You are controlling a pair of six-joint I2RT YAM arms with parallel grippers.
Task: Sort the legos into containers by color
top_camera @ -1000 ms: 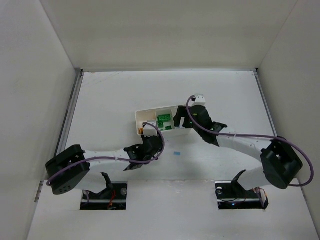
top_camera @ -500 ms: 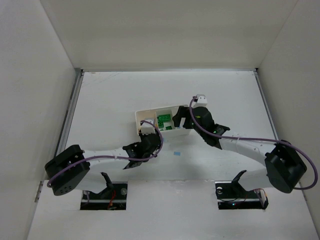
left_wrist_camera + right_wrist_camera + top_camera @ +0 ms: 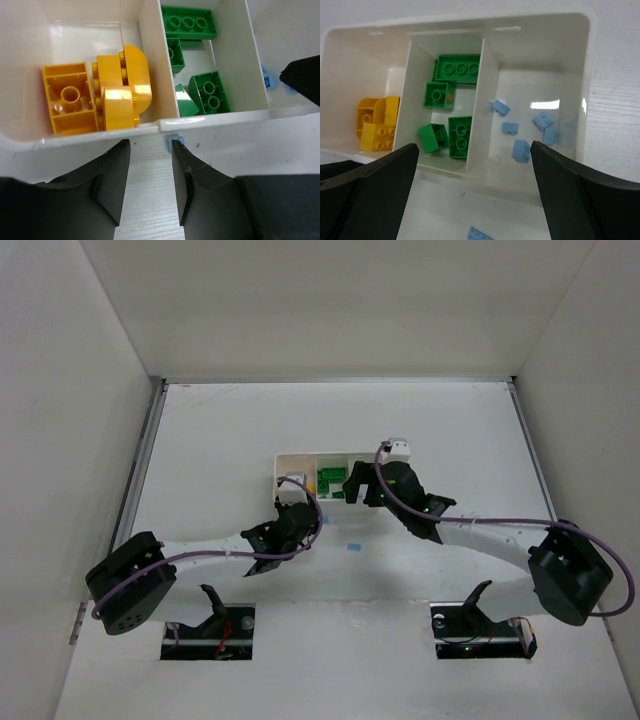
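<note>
Left tool (image 3: 148,150) and right tool (image 3: 474,150) gape, released. Glossy tray (image 3: 586,60) holds studded yellow bricks (image 3: 100,95) 9 o'clock of green bricks (image 3: 210,92).

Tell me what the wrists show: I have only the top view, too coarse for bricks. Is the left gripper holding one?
Observer: No. The left gripper is open and empty.
Operator: Anything loose near it?
Observer: A tiny blue brick sits outside the tray, against its near wall, just ahead of one fingertip.
Operator: Colors mixed inside?
Observer: No. Yellow bricks, green bricks and blue bricks each fill their own compartment.
</note>
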